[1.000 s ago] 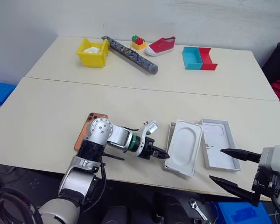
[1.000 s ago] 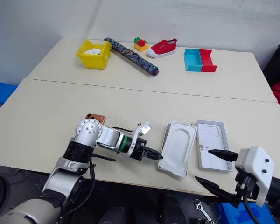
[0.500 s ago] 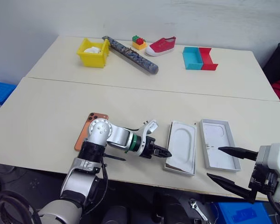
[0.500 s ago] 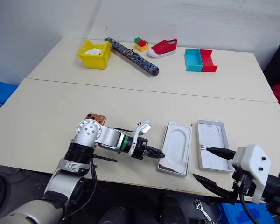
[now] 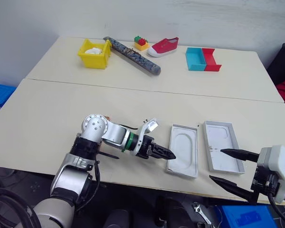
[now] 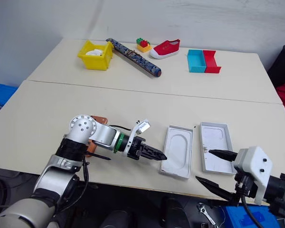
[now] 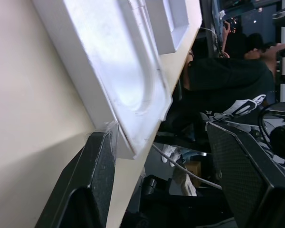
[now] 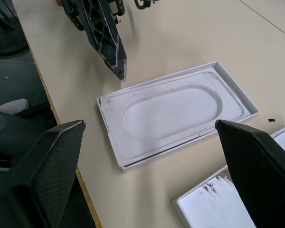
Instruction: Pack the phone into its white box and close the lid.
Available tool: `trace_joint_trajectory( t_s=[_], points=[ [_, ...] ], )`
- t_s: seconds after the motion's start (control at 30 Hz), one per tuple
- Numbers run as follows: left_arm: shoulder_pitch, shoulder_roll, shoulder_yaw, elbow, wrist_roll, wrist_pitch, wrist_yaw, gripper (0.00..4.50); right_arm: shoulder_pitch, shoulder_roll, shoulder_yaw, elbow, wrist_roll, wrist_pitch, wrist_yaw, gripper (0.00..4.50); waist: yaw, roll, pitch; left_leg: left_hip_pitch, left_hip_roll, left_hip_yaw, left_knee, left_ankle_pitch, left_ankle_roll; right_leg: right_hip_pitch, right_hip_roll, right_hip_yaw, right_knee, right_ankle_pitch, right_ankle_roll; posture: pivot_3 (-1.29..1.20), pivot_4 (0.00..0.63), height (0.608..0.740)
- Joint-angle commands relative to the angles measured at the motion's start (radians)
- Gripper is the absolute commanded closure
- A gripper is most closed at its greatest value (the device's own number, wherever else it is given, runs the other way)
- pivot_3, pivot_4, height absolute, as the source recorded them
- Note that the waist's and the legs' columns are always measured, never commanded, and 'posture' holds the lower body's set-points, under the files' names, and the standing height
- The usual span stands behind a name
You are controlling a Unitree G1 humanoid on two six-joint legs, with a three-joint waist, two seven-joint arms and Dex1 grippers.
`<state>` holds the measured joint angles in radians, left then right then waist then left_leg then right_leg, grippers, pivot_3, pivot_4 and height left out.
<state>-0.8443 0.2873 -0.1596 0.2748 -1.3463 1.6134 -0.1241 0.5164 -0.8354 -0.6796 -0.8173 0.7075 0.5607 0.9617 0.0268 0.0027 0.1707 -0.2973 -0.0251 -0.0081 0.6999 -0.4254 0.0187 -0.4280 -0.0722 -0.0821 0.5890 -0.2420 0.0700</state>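
1. Left gripper (image 5: 166, 154), lower centre, is spread and empty just beside the white box (image 5: 184, 150), whose insert (image 8: 171, 110) sits in it, blocking the phone
2. Phone (image 6: 99, 122) lies left, behind that arm
3. Lid (image 5: 222, 152) rests open-side up, right
4. Right gripper (image 5: 228, 167) hovers released, lower right

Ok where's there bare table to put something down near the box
Free: the near table left of the phone, and beyond the white box toward the seam. Crowded: the near edge, with box, lid and both hands.
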Motion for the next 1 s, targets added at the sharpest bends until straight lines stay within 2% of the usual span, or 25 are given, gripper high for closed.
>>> trace_joint_trajectory(
  t_s=[0.03,0.17,0.3,0.33,0.43,0.53,0.7,0.8,0.87,1.0],
  points=[
    [-0.022,-0.001,0.014,-0.027,-0.029,0.001,-0.052,1.43,-0.011,-0.010,0.006,0.002,-0.011,-0.025,0.009,0.00,0.000,0.000,0.000,0.000,0.000,0.000,0.000,0.000,0.000,0.000,0.000,0.000,0.000,0.000,0.000,0.00,0.150,0.740],
    [-0.035,0.055,0.073,-0.065,0.015,-0.006,-0.129,1.43,-0.060,-0.030,0.053,0.013,-0.009,-0.019,0.004,0.00,-0.003,0.000,0.000,0.000,0.000,0.000,0.000,0.000,0.000,0.000,0.000,0.000,0.000,0.000,0.000,0.00,0.150,0.740],
    [-0.020,0.170,0.079,-0.146,0.106,-0.072,-0.278,1.43,-0.158,-0.071,0.135,0.035,-0.002,-0.007,-0.001,0.00,-0.013,0.001,0.002,0.002,0.000,0.001,0.000,0.001,-0.002,0.000,0.001,0.001,0.001,0.000,-0.001,0.00,0.150,0.740],
    [-0.013,0.215,0.086,-0.153,0.126,-0.087,-0.326,1.43,-0.204,-0.083,0.173,0.046,0.002,0.000,-0.007,0.00,-0.011,0.001,0.002,0.002,0.000,0.001,-0.001,0.001,-0.003,0.000,0.001,0.001,0.002,0.000,-0.001,0.00,0.150,0.740],
    [0.020,0.375,0.109,-0.163,0.189,-0.136,-0.482,0.93,-0.358,-0.101,0.318,0.078,-0.001,0.025,-0.025,0.00,-0.019,0.001,0.003,0.003,0.000,0.000,-0.001,0.002,-0.005,-0.001,0.001,0.001,0.002,-0.001,-0.002,0.00,0.150,0.740],
    [0.066,0.518,0.091,-0.171,0.265,-0.207,-0.635,0.02,-0.475,-0.095,0.441,0.103,-0.024,0.034,-0.027,0.92,-0.027,0.001,0.005,0.003,0.001,0.000,-0.003,0.002,-0.005,-0.002,0.001,0.001,0.003,-0.002,-0.003,0.00,0.150,0.740],
    [0.179,0.777,0.052,-0.064,0.462,-0.381,-0.890,0.00,-0.725,-0.019,0.726,0.190,-0.135,0.047,-0.044,2.60,-0.028,0.001,0.006,-0.001,0.001,-0.002,-0.002,0.002,-0.005,-0.004,0.000,-0.002,0.001,-0.002,-0.004,0.00,0.150,0.740],
    [0.221,0.876,0.008,0.018,0.589,-0.484,-1.002,0.00,-0.848,0.038,0.862,0.261,-0.213,0.037,-0.034,3.63,-0.029,0.000,0.007,-0.004,0.000,-0.004,-0.002,0.002,-0.005,-0.006,0.000,-0.005,0.001,-0.002,-0.004,0.00,0.150,0.740],
    [0.226,0.901,-0.008,0.071,0.653,-0.520,-1.042,0.00,-0.913,0.080,0.926,0.308,-0.251,0.033,-0.028,4.43,-0.024,0.000,0.007,-0.006,0.000,-0.005,-0.002,0.003,-0.003,-0.007,-0.001,-0.006,0.001,-0.002,-0.004,0.00,0.150,0.740],
    [0.209,0.909,-0.030,0.198,0.770,-0.573,-1.094,0.00,-1.024,0.172,1.079,0.426,-0.366,0.005,-0.009,4.47,-0.026,-0.003,0.005,-0.017,-0.003,-0.007,-0.001,0.005,0.002,-0.016,-0.004,-0.009,0.005,-0.001,-0.003,0.00,0.150,0.740]
  ],
)
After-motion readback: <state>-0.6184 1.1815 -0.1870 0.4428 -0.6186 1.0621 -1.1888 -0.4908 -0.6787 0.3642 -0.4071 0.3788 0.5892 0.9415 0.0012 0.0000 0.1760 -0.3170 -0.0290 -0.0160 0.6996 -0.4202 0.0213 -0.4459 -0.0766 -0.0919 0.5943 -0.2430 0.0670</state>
